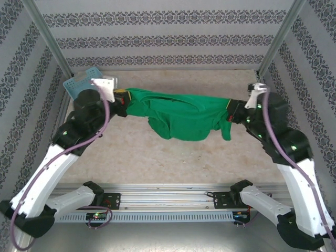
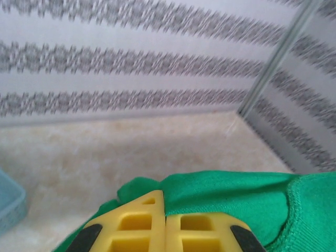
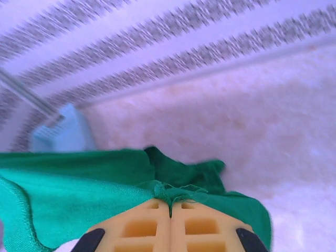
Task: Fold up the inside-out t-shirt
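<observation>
The left claw is pinched tight on one end of the inside-out t-shirt. From there the shirt stretches rightward, its long axis across the table, sagging mid-span. The right claw is clamped on the opposite end, so each arm has its own end. The cloth is plain bright green, bunched and creased, with seam stitching showing.

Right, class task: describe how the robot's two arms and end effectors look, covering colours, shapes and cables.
Both the left arm and right arm have white tubular links joined by bulky black joints, with a greyish-purple cable looping along each. The left end effector and right end effector have yellow fingers with hollow cells and black outer edges.
</observation>
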You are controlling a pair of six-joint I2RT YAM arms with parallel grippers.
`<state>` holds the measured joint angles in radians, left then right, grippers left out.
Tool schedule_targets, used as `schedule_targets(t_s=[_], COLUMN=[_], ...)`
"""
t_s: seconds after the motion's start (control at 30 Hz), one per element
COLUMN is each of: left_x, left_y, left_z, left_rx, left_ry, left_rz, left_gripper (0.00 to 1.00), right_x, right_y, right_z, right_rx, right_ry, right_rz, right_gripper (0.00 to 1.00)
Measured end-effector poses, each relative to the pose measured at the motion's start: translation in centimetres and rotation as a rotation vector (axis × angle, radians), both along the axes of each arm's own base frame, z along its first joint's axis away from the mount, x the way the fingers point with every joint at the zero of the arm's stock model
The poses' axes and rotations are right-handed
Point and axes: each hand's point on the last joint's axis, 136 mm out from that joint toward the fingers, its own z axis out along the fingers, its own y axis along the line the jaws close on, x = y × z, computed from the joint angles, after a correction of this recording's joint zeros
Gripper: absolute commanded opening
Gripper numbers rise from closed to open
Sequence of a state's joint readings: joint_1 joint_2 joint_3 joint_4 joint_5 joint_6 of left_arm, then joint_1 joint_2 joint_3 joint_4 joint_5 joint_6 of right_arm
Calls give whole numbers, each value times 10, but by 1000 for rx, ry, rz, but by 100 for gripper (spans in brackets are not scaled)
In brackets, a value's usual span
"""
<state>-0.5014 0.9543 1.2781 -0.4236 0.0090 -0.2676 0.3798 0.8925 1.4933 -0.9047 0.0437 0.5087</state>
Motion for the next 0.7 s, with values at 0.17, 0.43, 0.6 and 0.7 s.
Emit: schedule_targets(t_s=[0.17, 0.43, 0.6, 0.7], left_x=[-39, -82, -78, -44], left_y=[3, 5, 3, -2], left_z=[67, 118, 123, 108], left_rx=[-56, -92, -90, -31], left_ry=[-155, -271, -274, -226], left_rz=[-86, -196, -198, -125], left_gripper=[0, 0, 0, 0], right_x=[-34, -75, -77, -56], right_y=[-4, -5, -10, -14], right_z=[59, 117, 124, 116], right_rx=[80, 153, 140, 80], right_ry=[-141, -285, -309, -294], right_rz=[46, 127, 112, 54], right_gripper=[0, 0, 0, 0])
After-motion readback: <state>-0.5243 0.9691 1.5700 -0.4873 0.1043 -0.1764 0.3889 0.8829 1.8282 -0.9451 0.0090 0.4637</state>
